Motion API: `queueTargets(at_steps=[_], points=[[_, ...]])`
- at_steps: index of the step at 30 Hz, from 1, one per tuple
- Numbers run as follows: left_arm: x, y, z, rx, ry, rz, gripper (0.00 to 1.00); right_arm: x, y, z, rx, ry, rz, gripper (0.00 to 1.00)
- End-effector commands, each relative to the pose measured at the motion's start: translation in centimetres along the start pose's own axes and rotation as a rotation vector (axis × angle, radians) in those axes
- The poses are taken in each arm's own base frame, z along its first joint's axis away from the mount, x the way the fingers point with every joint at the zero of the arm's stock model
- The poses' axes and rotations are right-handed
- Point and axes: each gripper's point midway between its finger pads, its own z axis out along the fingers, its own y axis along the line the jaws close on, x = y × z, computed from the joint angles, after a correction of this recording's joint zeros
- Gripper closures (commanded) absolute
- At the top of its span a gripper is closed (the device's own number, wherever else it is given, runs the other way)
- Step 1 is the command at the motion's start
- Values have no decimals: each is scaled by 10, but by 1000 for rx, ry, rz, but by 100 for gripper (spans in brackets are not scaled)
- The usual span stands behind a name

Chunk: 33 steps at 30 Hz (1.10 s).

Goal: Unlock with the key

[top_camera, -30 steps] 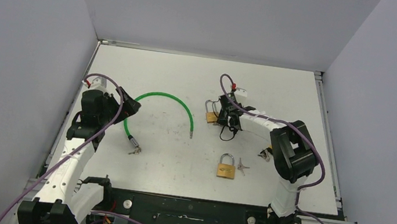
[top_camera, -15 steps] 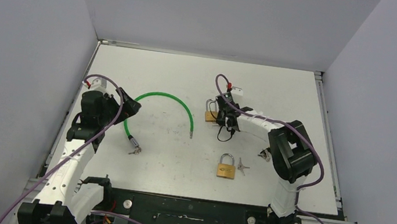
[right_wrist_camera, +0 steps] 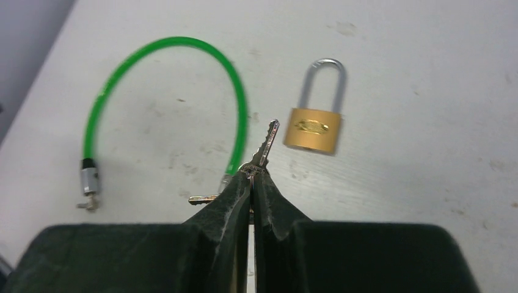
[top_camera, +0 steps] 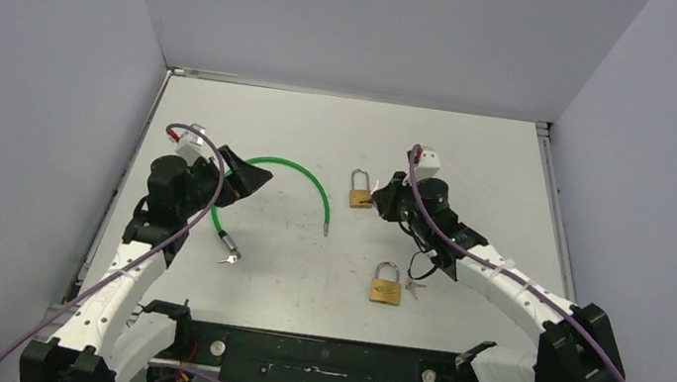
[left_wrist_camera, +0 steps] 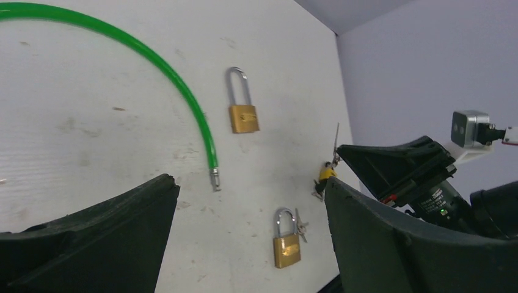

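Right gripper pinching key by head, blade sticking out. Left gripper hanging wide, empty. Suggesting: left bracing padlock, blade lining up with keyway before pushing.

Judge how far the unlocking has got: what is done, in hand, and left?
Done: the right gripper is shut on a key. In hand: the key is held near the far padlock, its blade not in any keyhole. Left: insert, turn, open it; it and the near padlock both look closed. The left gripper hangs open, empty.
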Motion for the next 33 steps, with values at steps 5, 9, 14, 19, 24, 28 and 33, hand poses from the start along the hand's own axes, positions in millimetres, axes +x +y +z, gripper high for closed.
queueTargets(at_steps=[5,9,14,19,24,28,33], points=[[34,-129,-3,450,32,-32,12,-41,107,-76,-519,-206,-134,100],[69,-152,9,481,127,-30,12,-36,130,-98,-612,-214,-185,100],[91,-169,17,510,163,-39,14,-31,140,-110,-667,-220,-211,100],[100,-173,25,504,192,-44,21,-16,138,-102,-659,-143,-249,100],[104,-162,36,442,199,-34,42,-11,139,-100,-658,-128,-266,100],[107,-162,39,442,213,-37,64,-10,139,-100,-662,-125,-271,100],[114,-161,43,438,253,-35,82,-10,141,-101,-673,-125,-277,100]])
